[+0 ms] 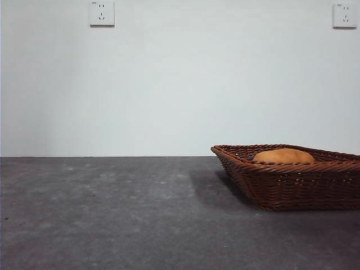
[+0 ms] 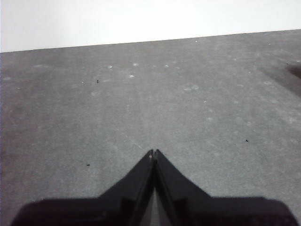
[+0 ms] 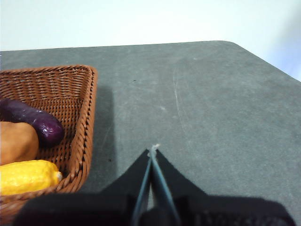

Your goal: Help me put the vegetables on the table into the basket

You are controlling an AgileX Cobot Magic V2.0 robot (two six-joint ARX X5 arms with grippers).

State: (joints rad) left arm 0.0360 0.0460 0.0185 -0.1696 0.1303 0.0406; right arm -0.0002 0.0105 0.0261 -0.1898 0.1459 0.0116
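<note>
The woven reddish-brown basket (image 1: pixel 292 183) stands at the right of the dark grey table (image 1: pixel 112 214); its rim (image 3: pixel 87 122) also shows in the right wrist view. Inside it lie the dark purple eggplant (image 3: pixel 33 121), the orange-brown potato (image 3: pixel 16 141) and the yellow corn cob (image 3: pixel 26 176). From the front only the potato's top (image 1: pixel 283 156) rises above the rim. My right gripper (image 3: pixel 153 150) is shut and empty, over bare table beside the basket. My left gripper (image 2: pixel 154 153) is shut and empty above bare table, away from the basket.
A white wall with two power sockets (image 1: pixel 102 13) (image 1: pixel 344 15) stands behind the table. The table's rounded far corner (image 3: pixel 235 44) and edge show in the right wrist view.
</note>
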